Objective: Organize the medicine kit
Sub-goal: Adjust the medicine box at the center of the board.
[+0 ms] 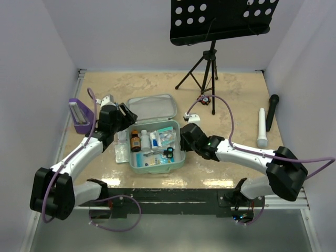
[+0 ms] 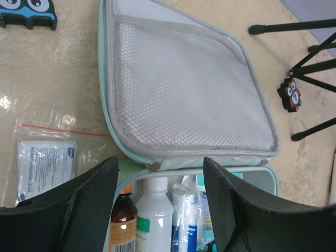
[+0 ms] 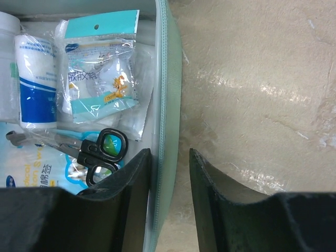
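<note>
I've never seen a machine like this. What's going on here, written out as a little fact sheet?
Medicine kit: open on the table, lid folded flat back
Inside: brown bottle, white bottle, blue-labelled roll, scissors, packets
Beside kit: clear zip bag on the table, on its left
Left gripper: open, near the kit's hinge, holding nothing
Right gripper: jaws straddle the kit's right wall, not clamped

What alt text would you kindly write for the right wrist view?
The right gripper straddles a wall of the medicine kit, one finger inside, one outside over the table. Black scissors and a sealed packet lie inside.
</note>
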You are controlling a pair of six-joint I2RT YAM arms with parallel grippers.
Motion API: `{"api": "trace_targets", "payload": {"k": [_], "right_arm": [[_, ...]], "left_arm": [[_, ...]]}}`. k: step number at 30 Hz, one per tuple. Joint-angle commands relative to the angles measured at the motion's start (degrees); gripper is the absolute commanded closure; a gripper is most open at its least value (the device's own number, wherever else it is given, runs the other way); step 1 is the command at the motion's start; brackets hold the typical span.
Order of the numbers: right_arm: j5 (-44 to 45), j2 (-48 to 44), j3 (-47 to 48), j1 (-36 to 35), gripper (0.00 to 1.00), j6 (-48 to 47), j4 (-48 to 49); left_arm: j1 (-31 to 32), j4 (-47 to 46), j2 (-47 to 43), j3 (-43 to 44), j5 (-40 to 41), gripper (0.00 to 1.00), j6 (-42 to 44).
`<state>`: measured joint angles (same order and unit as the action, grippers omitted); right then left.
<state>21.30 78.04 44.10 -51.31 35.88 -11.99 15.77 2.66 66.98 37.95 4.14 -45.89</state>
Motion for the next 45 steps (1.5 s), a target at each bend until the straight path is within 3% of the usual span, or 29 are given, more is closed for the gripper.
{"api": "trace_targets", "payload": {"k": [1, 17, 28, 34, 41, 45], "right_arm": [[1.7, -1.3, 1.0, 0.8, 0.63, 1.2, -1.7], [2.1, -3.5, 2.3, 2.7, 0.76, 0.5, -5.8], [2.4, -5.0, 5.7, 3.1, 0.76, -1.0, -10.7], [1.9, -4.6, 6.4, 3.1, 0.74, -1.3, -11.0], [0.9, -5.9, 6.2, 3.2, 0.52, 0.8, -10.2], [-1.0, -6.5, 5.2, 3.4, 0.48, 3.0, -9.2]], "left_arm": [[-2.3, -5.4, 1.9, 2.4, -2.4, 0.3, -0.3], [-7.2, -10.0, 11.8, 4.6, -11.7, 0.32, -1.5], [-7.6, -15.0, 19.9, 5.0, -17.7, 0.4, -3.2], [-7.6, -19.4, 19.9, 4.5, -18.6, 0.64, -4.6], [-7.6, -20.7, 17.2, 1.7, -18.3, 0.85, -4.6], [-7.6, -21.0, 14.4, -0.9, -17.1, 0.96, -5.0]]}}
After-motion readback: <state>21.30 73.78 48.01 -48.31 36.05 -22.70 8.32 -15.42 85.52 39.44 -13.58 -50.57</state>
